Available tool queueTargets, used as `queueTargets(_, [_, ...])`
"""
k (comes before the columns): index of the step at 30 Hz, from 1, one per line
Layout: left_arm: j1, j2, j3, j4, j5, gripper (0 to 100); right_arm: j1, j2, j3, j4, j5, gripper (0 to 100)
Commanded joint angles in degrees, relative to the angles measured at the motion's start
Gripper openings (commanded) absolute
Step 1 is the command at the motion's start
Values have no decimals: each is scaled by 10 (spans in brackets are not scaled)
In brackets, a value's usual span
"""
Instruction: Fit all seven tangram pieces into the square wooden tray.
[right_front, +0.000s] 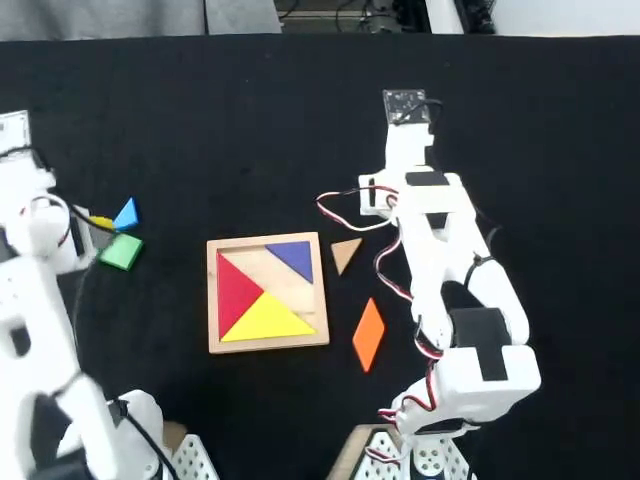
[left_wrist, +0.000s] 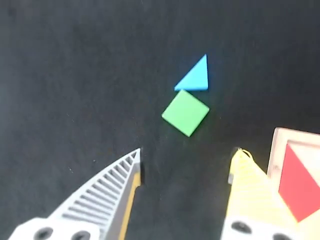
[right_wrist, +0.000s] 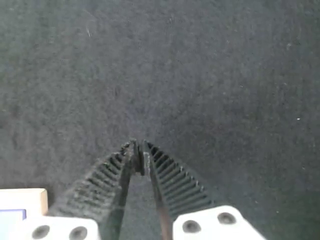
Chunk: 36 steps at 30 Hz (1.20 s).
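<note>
Seven tangram pieces and one tray (right_front: 212, 300) are in sight. Three pieces lie in the tray: a red triangle (right_front: 236, 290) on the left, a yellow triangle (right_front: 265, 320) along the near edge, and a dark blue triangle (right_front: 293, 257) in the far right corner, with bare wood between them. Four lie outside. A tan triangle (right_front: 345, 253) sits just beside the tray's far right corner, and an orange parallelogram (right_front: 368, 334) lies near its right side. A green square (right_front: 121, 251) and a light blue triangle (right_front: 126, 214) are close together, well apart to the left.

The surface (right_front: 200, 130) is covered in black cloth. Beyond its far edge are grey cloth (right_front: 100, 15) and cables (right_front: 340, 12).

The left arm (right_front: 30, 300) stands at the left edge. The left tool (left_wrist: 189, 152) is spread wide and holds nothing; it points at the green square, with the tray rim beside its yellow finger (left_wrist: 247, 185). The right arm (right_front: 440, 260) rises right of the tray and stretches toward the far side. The right tool (right_wrist: 137, 145) is pressed together over bare cloth, gripping nothing.
</note>
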Motion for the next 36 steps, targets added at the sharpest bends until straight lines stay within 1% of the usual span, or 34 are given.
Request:
queueTargets(1, [14,107,-51,-20,-82,281,7,-5,-34,3,-4,11])
queueTargets(4, [32,166,-29,-49,-229,281,7,-5,-34,3,-2,11])
queueTargets(5, [35,179,-28,-54,-248,281,7,-5,-34,3,-1,11])
queueTargets(8, [35,193,-42,-80,-239,281,7,-5,-34,3,-1,11])
queueTargets(11, [37,198,-58,-129,-202,281,6,-4,-34,2,-1,11])
queueTargets(15, [61,231,-60,-228,-167,281,5,-2,-34,2,0,11])
queueTargets(18, [75,279,-62,-301,-165,281,5,-1,-34,2,0,11])
queueTargets(21, [91,333,-63,-357,-165,281,5,0,-34,1,0,11])
queueTargets(25, [88,415,-90,-427,-166,281,5,0,-34,1,0,11])
queueTargets(27, [80,456,-116,-447,-166,281,5,0,-34,1,0,11])
queueTargets(31, [75,519,-156,-450,-169,281,5,0,-35,1,0,11])
queueTargets(36, [43,532,-163,-450,-171,281,5,0,-34,-11,0,11])
